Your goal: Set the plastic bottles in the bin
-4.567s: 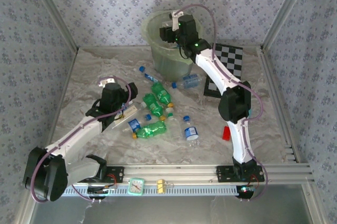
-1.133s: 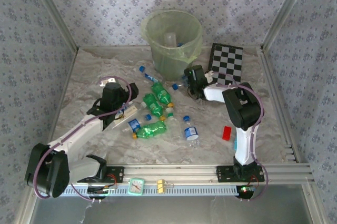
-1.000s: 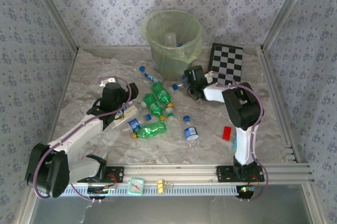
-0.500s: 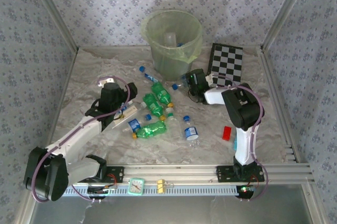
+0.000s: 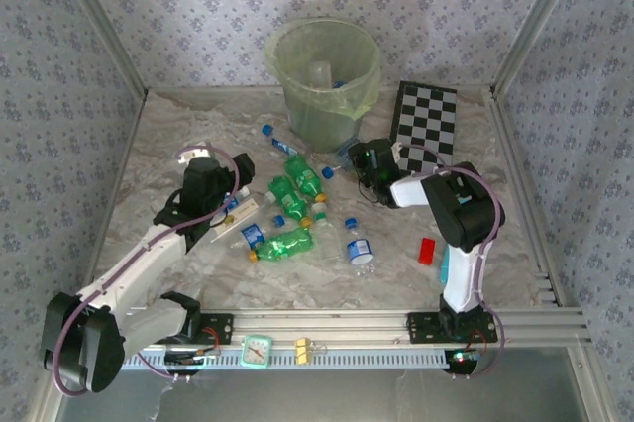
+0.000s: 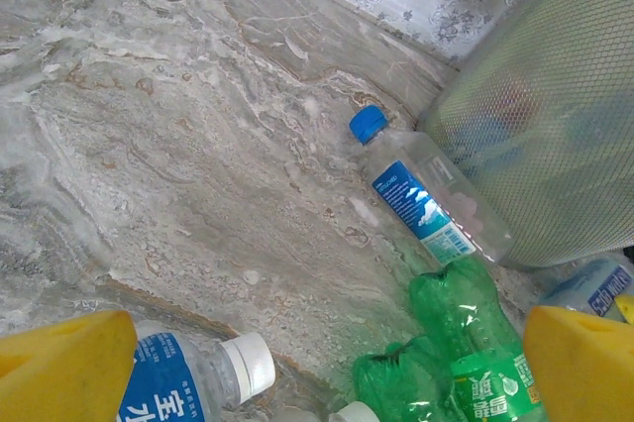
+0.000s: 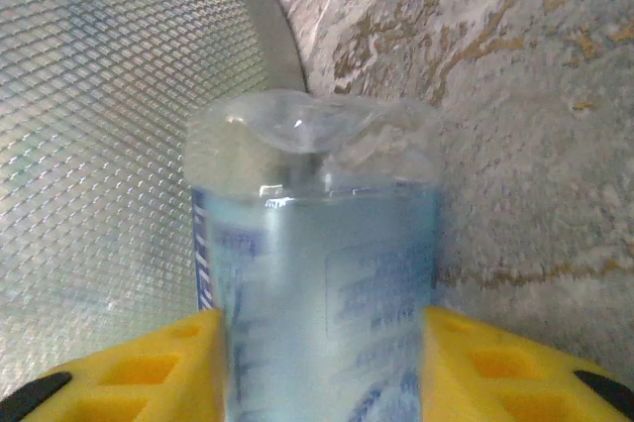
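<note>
Top external view: bin (image 5: 293,95) stands at the far side of the counter (image 5: 178,135), with a clear bottle (image 5: 319,72) and a blue cap (image 5: 340,85) visible inside it. Chequered board (image 5: 428,123) lies to its right, a small red block (image 5: 426,250) sits beside the right arm, and a clock (image 5: 256,350) is on the front rail. Green bottles (image 5: 289,194) are heaped mid-counter between the two arms, and a lone blue-capped one (image 5: 359,248) lies just right of them. Right end effector (image 5: 357,159) sits low at the foot of the bin, near the board. The held bottle (image 5: 343,158) lies level, its cap toward the green heap. Right wrist view: yellow fingers (image 7: 129,372) press both sides of the held bottle (image 7: 317,273), so the gap is no wider than its body. The dented base faces away from the lens, and the bin's mesh wall (image 7: 109,125) is just beside it on the left. Cannot tell whether it is clear of the counter. Left end effector (image 5: 226,206) hangs left of the green heap. Left wrist view: its fingertips (image 6: 64,368) are spread wide with nothing gripped. White-capped bottle (image 6: 188,382) with a blue label lies by the left fingertip, cut off at the frame edge. Slim blue-capped bottle (image 6: 426,199) lies against the foot of the bin (image 6: 555,115). Green bottles (image 6: 461,308) are crumpled and partly cut off below.
</note>
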